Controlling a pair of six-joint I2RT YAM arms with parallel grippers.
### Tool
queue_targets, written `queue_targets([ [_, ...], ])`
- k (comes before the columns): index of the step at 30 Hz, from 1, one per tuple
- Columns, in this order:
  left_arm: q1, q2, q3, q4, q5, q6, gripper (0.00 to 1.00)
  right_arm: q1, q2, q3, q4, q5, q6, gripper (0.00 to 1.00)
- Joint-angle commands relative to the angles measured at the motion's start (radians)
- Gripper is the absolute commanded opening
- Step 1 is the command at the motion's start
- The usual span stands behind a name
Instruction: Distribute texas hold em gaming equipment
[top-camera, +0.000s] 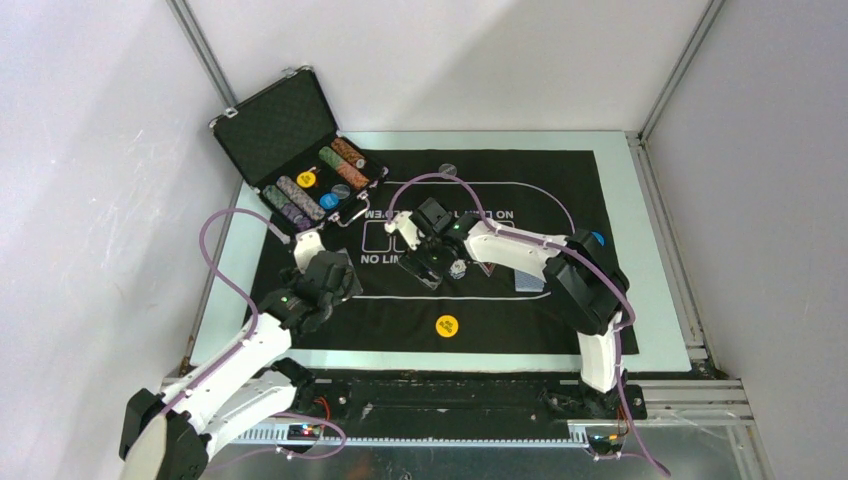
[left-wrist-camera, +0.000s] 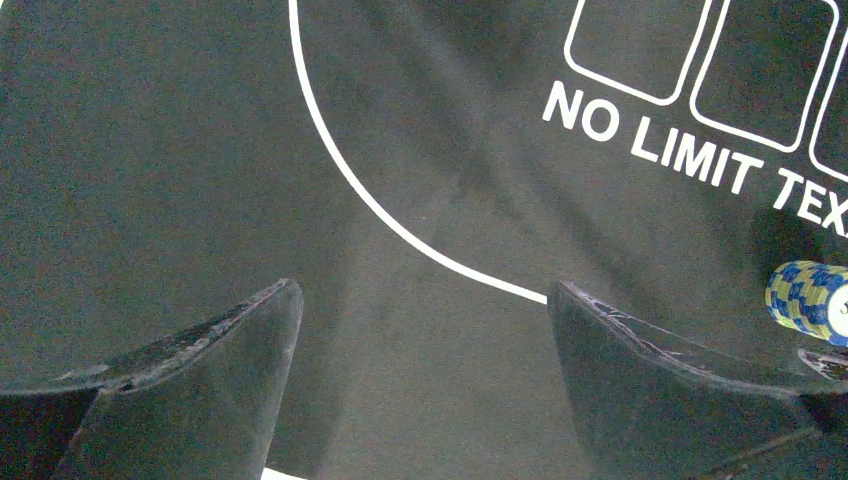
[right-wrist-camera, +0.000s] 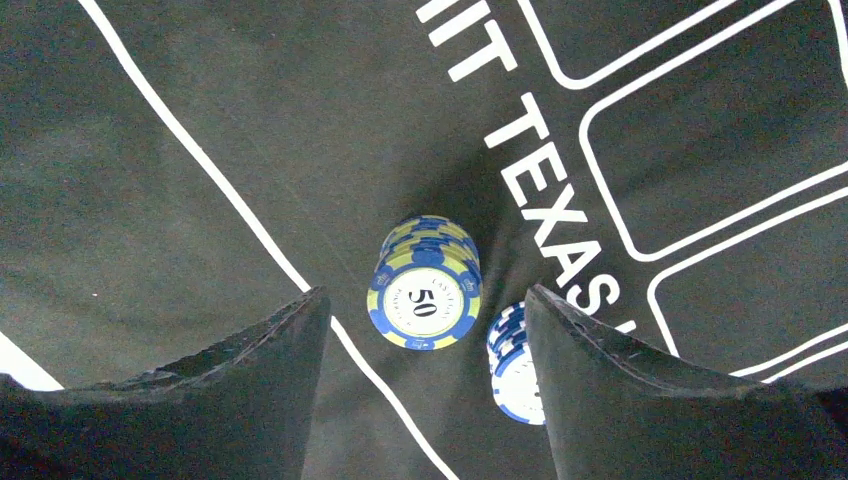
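A stack of blue-and-yellow poker chips (right-wrist-camera: 424, 283) marked 50 stands on the black mat (right-wrist-camera: 200, 150), just ahead of my right gripper (right-wrist-camera: 427, 300). That gripper is open with nothing held, and the stack sits in line with the gap between the fingertips. A blue-and-white chip stack (right-wrist-camera: 512, 360) stands right beside it, partly hidden behind the right finger (right-wrist-camera: 620, 400). From above, these chips (top-camera: 457, 268) lie under the right gripper (top-camera: 443, 262). My left gripper (left-wrist-camera: 420, 290) hangs wide open over bare mat, with the blue-and-yellow stack (left-wrist-camera: 806, 299) off to its right.
The open black case (top-camera: 285, 130) at the back left holds rows of chips, a yellow disc (top-camera: 307, 180) and a blue disc (top-camera: 328, 200). On the mat (top-camera: 520, 320) lie a yellow disc (top-camera: 446, 325), blue-backed cards (top-camera: 528, 281) and a dark disc (top-camera: 447, 170). Another blue disc (top-camera: 597, 239) shows beside the right arm.
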Motion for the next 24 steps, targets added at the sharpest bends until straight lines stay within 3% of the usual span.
queue_targets([
  [1,0.005,0.003,0.004,0.008,-0.029,-0.027,1.00,0.013,0.012,0.050,-0.017,0.026,0.050,0.72],
  [13,0.005,0.007,0.008,0.007,-0.019,-0.026,1.00,0.023,0.047,0.074,-0.034,0.069,0.086,0.57],
  [24,0.005,0.007,0.008,0.007,-0.017,-0.023,1.00,0.023,0.069,0.086,-0.031,0.088,0.090,0.57],
])
